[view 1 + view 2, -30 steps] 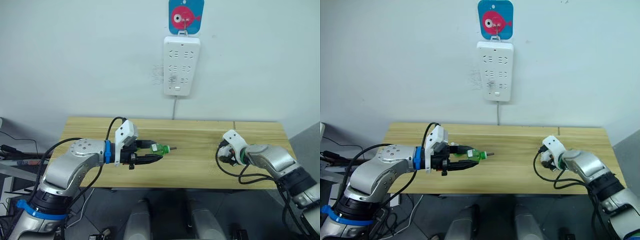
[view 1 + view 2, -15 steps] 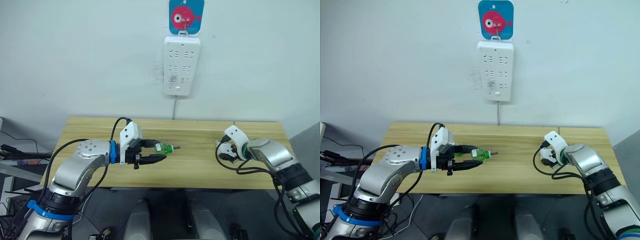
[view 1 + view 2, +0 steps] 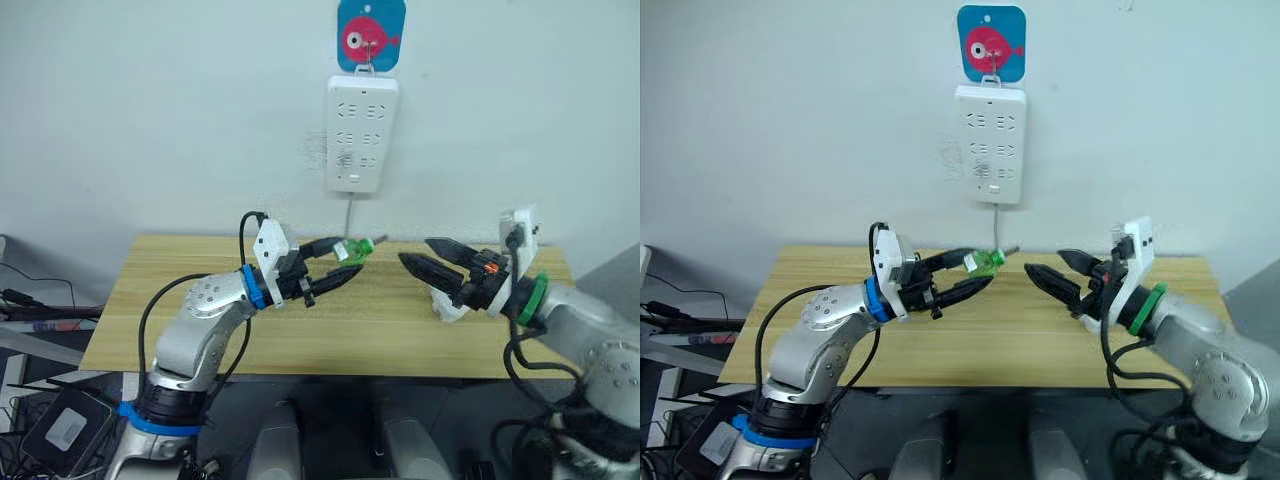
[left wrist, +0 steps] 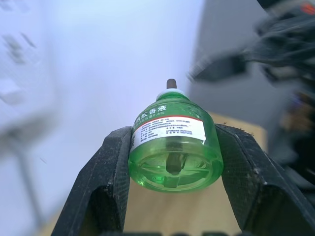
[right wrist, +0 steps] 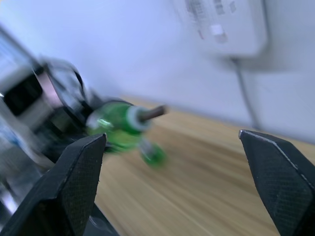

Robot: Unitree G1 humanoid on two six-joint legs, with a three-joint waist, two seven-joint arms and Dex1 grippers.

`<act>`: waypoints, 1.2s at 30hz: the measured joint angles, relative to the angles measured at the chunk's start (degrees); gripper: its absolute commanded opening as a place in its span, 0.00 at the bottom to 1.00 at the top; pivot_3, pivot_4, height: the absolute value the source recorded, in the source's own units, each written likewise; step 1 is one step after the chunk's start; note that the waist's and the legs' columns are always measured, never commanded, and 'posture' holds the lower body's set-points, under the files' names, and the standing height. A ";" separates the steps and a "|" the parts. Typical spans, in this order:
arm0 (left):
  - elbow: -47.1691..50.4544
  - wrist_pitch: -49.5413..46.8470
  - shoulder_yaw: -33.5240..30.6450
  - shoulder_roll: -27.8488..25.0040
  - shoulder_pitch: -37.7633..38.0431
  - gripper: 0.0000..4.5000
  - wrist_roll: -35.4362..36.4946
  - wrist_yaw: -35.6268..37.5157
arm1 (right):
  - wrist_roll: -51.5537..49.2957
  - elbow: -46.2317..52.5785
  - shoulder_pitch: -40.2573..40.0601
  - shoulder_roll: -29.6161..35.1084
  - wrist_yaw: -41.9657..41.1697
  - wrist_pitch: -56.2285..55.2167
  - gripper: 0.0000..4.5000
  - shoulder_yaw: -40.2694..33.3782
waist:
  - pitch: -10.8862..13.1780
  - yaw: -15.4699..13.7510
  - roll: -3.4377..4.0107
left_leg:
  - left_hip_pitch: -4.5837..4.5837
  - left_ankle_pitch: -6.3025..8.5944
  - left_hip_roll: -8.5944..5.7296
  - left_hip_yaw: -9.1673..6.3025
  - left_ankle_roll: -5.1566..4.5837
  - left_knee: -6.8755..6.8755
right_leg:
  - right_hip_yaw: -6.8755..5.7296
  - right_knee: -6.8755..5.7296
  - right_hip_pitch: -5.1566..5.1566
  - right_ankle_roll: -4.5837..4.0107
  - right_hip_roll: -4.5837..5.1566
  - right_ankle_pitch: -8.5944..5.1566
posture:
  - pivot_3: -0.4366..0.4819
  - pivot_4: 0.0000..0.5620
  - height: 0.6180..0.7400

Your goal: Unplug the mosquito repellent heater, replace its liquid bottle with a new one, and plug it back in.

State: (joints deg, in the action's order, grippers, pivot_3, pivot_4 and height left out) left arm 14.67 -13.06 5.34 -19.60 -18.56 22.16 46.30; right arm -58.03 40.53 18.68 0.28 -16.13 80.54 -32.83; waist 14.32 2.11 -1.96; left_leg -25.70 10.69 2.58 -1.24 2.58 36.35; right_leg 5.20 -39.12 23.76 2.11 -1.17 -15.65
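— Mosquito repellent heater [image 3: 443,305]: where is it?
— Lying on the wooden table [image 3: 200,330], a white lump just beneath the right gripper [image 3: 415,250], not held by anything.
— And the bottle?
— The liquid bottle [image 4: 172,147] sits clamped between the two fingers of the left gripper [image 3: 352,257]. It is clear green plastic, has green liquid pooled inside, a dark wick standing out of its white neck, and a label with a red stripe (the print is too small to read).
— How does the right pincer stand?
— Spread wide with nothing in it, raised above the table, tips pointing across at the bottle's wick end, with a gap left between them.
— What has changed from a second ago?
— The left arm has lifted the bottle from low over the middle of the table to a spot higher and nearer the wall, below the power strip [image 3: 362,118]. The right gripper, which was down at the heater near the table's right end, has come up off it and turned toward the bottle.
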 measured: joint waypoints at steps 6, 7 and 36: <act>0.51 3.55 2.76 3.37 0.26 0.50 -2.34 -2.81 | -10.54 -2.34 -0.24 -6.80 15.48 -4.46 1.00 4.25 | -0.02 0.80 0.04 | -0.03 0.00 -0.08 0.19 -0.02 0.27 | 0.21 0.04 -0.02 0.21 0.09 0.09 | 0.43 0.36 1.00; 0.51 3.55 2.95 3.55 0.27 0.50 -2.55 -3.22 | -11.35 -2.81 -0.24 -6.83 16.88 -5.46 1.00 5.53 | -0.02 0.95 0.05 | -0.03 0.00 -0.08 0.19 -0.02 0.27 | 0.20 0.04 -0.02 0.22 0.08 0.09 | 0.43 0.36 1.00; 2.76 3.06 5.45 -3.32 3.79 1.00 -6.20 -3.13 | -25.04 -10.17 -2.29 18.52 21.66 -24.67 0.18 26.24 | -0.04 1.14 0.09 | -0.06 0.01 -0.03 0.14 -0.03 0.26 | 0.21 0.06 0.00 0.45 0.01 -0.05 | 0.47 0.39 1.00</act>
State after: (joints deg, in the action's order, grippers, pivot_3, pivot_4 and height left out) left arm 17.43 -10.00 10.79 -22.92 -14.77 15.96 43.16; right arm -83.08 30.36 16.39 18.80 5.53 55.87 -6.59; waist 14.28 3.25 -1.87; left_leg -25.76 10.70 2.55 -1.11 2.55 36.61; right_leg 5.40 -39.07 23.76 2.55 -1.16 -15.71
